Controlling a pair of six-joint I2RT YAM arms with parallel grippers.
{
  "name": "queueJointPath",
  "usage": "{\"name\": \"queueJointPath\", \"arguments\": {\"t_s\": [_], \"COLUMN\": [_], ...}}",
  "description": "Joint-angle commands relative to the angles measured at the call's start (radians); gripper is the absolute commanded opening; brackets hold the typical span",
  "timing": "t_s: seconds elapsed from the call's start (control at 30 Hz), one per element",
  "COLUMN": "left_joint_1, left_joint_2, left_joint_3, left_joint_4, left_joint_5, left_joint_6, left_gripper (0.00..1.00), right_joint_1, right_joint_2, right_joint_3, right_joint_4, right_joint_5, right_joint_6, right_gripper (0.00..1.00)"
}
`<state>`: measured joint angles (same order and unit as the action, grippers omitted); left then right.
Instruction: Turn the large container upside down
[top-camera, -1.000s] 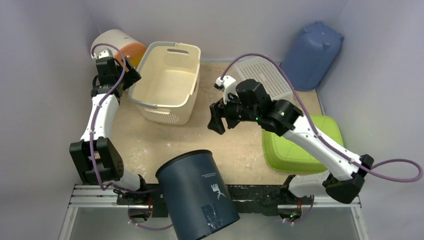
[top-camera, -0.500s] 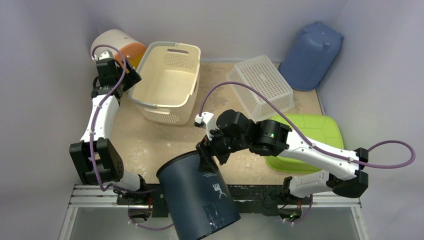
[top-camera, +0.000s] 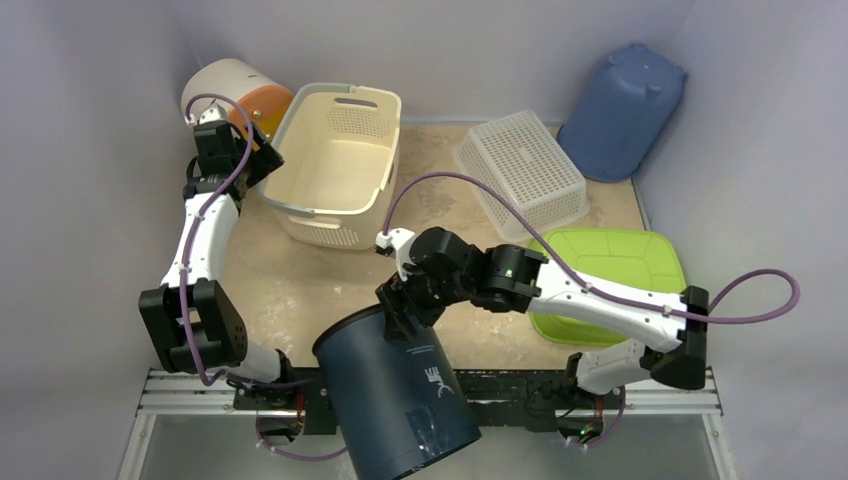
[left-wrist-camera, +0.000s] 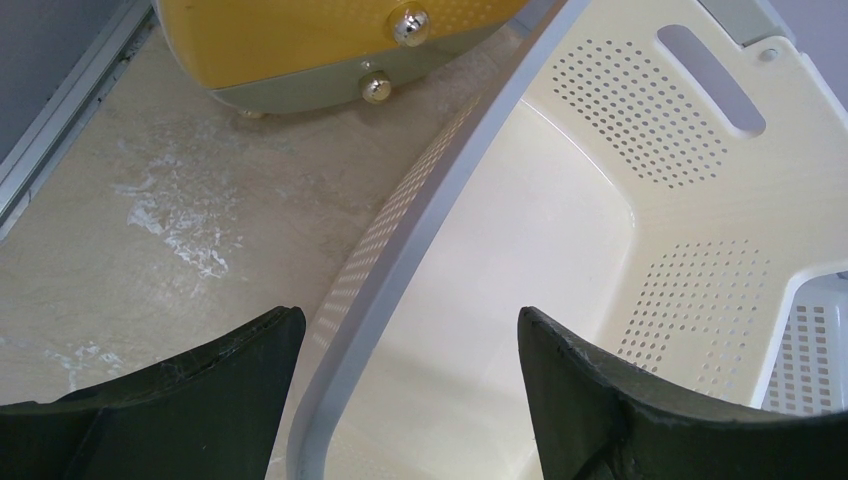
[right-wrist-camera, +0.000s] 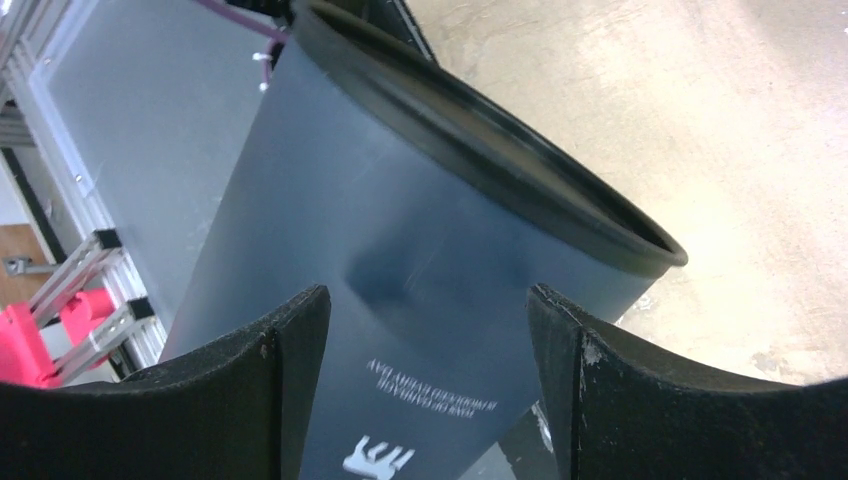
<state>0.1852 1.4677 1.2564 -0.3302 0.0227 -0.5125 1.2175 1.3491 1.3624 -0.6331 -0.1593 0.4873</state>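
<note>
The large container (top-camera: 395, 390) is a dark navy bin with white print. It sits tilted at the table's near edge, its lipped rim (right-wrist-camera: 480, 150) toward the table middle and its other end past the edge. My right gripper (top-camera: 400, 305) hangs open just over its side behind the rim, the wall showing between the fingertips (right-wrist-camera: 428, 300), nothing gripped. My left gripper (top-camera: 262, 160) is open at the back left, straddling the grey rim (left-wrist-camera: 400, 260) of the cream basket (left-wrist-camera: 520, 230) without closing on it.
The cream basket (top-camera: 335, 160) stands upright at the back left, with an orange and white drum (top-camera: 235, 90) behind it. An overturned white mesh basket (top-camera: 520, 170), a blue bin (top-camera: 622, 108) against the right wall and a green tub (top-camera: 610, 280) fill the right side.
My right arm swung from the table's middle toward the near edge and lowered its open gripper onto the navy container's rim end. The left arm stayed put.
</note>
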Motion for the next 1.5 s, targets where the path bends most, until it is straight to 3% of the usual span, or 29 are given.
{"name": "queueJointPath", "arguments": {"t_s": [0.0, 0.23, 0.37, 0.53, 0.67, 0.97, 1.1, 1.23, 1.47], "left_joint_1": [0.006, 0.007, 0.007, 0.007, 0.007, 0.007, 0.007, 0.007, 0.007], "left_joint_2": [-0.038, -0.051, -0.059, -0.058, -0.057, -0.053, -0.042, -0.031, -0.018], "left_joint_3": [0.007, 0.002, -0.010, -0.020, -0.018, -0.012, 0.005, 0.017, 0.026], "left_joint_4": [0.034, 0.030, 0.032, 0.039, 0.041, 0.046, 0.042, 0.036, 0.036], "left_joint_5": [0.006, 0.011, 0.013, 0.014, 0.014, 0.008, -0.001, -0.004, 0.002], "left_joint_6": [0.011, 0.009, 0.010, 0.009, 0.010, 0.008, 0.015, 0.016, 0.017], "left_gripper": [0.78, 0.78, 0.78, 0.78, 0.78, 0.78, 0.78, 0.78, 0.78], "right_joint_1": [-0.007, -0.132, -0.230, -0.346, -0.387, -0.399, -0.389, -0.364, -0.337], "right_joint_2": [0.078, 0.162, 0.212, 0.333, 0.378, 0.199, 0.152, 0.031, -0.131], "right_joint_3": [0.028, 0.041, 0.051, 0.158, 0.268, 0.342, 0.350, 0.241, 0.168], "right_joint_4": [0.065, 0.126, 0.203, 0.279, 0.240, 0.073, -0.080, -0.130, -0.303], "right_joint_5": [0.087, 0.283, 0.411, 0.448, 0.496, 0.591, 0.495, 0.382, 0.323], "right_joint_6": [0.034, 0.092, 0.001, -0.133, -0.177, -0.171, -0.122, -0.084, 0.041], "right_gripper": [0.75, 0.75, 0.75, 0.75, 0.76, 0.79, 0.78, 0.78, 0.78]}}
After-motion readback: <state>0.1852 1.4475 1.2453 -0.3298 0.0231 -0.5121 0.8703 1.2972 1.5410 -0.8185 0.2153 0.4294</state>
